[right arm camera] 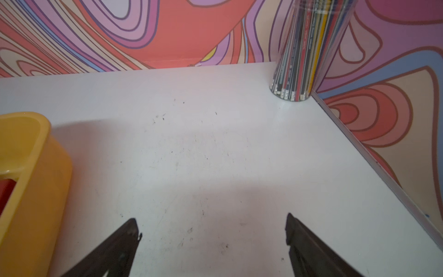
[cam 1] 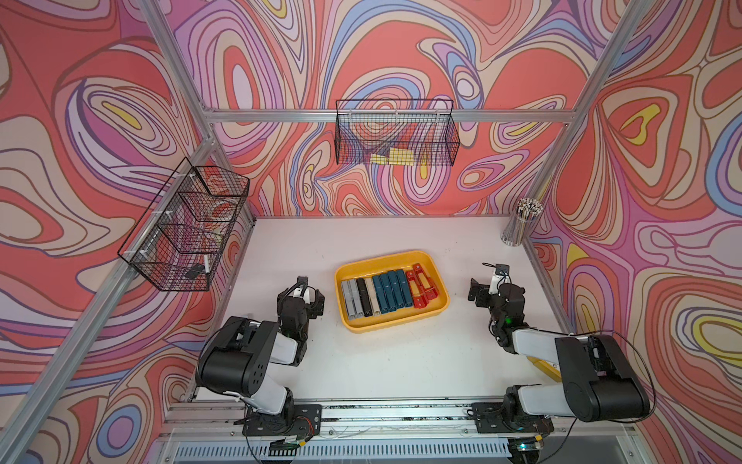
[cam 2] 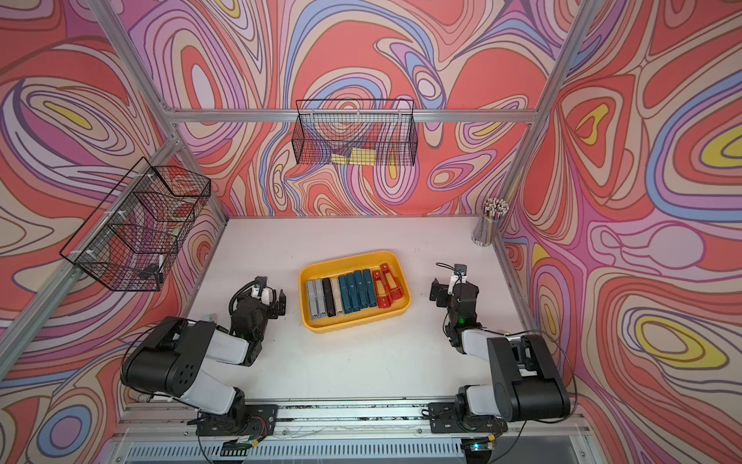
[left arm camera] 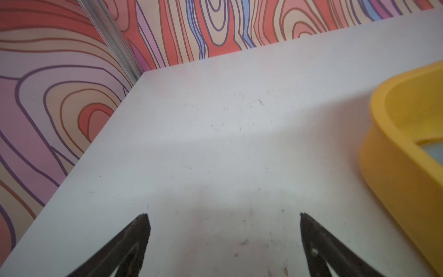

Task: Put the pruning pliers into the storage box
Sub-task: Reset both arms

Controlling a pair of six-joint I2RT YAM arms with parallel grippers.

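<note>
The storage box is a shallow yellow tray in the middle of the white table, seen in both top views. The pruning pliers lie inside it side by side as grey, black, beige, teal and red bars. My left gripper hangs open just left of the box, with nothing between its fingers. My right gripper is open and empty to the right of the box. The box wall shows at the edge of each wrist view. A red bar peeks over the rim.
A clear holder of white-tipped sticks stands in the back right corner. Black wire baskets hang on the back wall and the left wall. A yellow object lies partly hidden under my right arm. Aluminium rails border the table.
</note>
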